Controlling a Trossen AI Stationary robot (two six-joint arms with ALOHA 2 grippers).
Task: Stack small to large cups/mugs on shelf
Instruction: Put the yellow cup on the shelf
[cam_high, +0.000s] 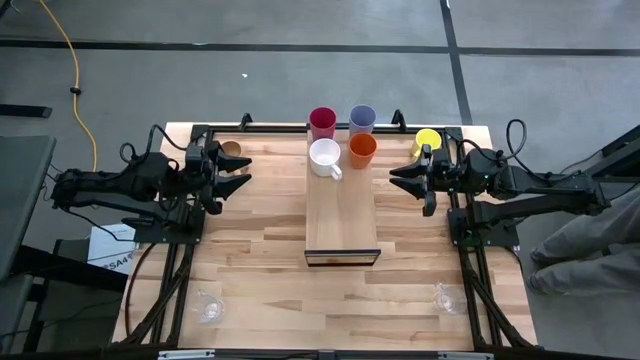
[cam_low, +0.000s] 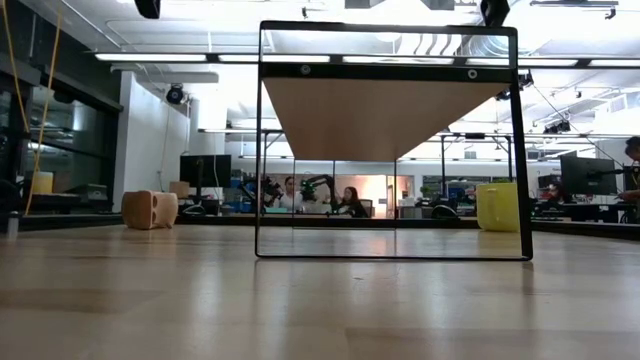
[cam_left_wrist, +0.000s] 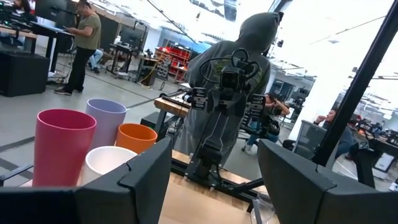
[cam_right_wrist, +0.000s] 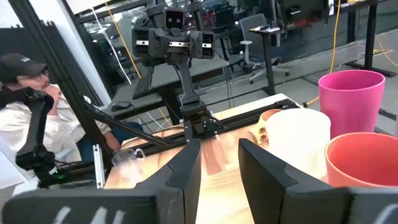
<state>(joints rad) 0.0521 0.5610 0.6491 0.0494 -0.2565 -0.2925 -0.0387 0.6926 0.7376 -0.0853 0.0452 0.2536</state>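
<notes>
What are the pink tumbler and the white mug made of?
The pink tumbler looks like matte plastic: thin rim, flat even colour, no shine. The white mug seems glazed ceramic, with a thicker wall and looped handle, though it could be plastic.

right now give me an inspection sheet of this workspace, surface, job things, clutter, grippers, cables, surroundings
surface: butcher-block table, bare in the middle; pale shelf raised on a dark frame.
job's things: crimson tumbler, lavender tumbler, white mug and orange tumbler on the shelf's far end; yellow mug and tan wooden cup on the table; clear glasses at the near corners.
clutter: nothing seen.
grippers: left gripper and right gripper open, empty, facing the shelf.
cables: yellow cable on the floor.
surroundings: seated person, others farther off.
</notes>
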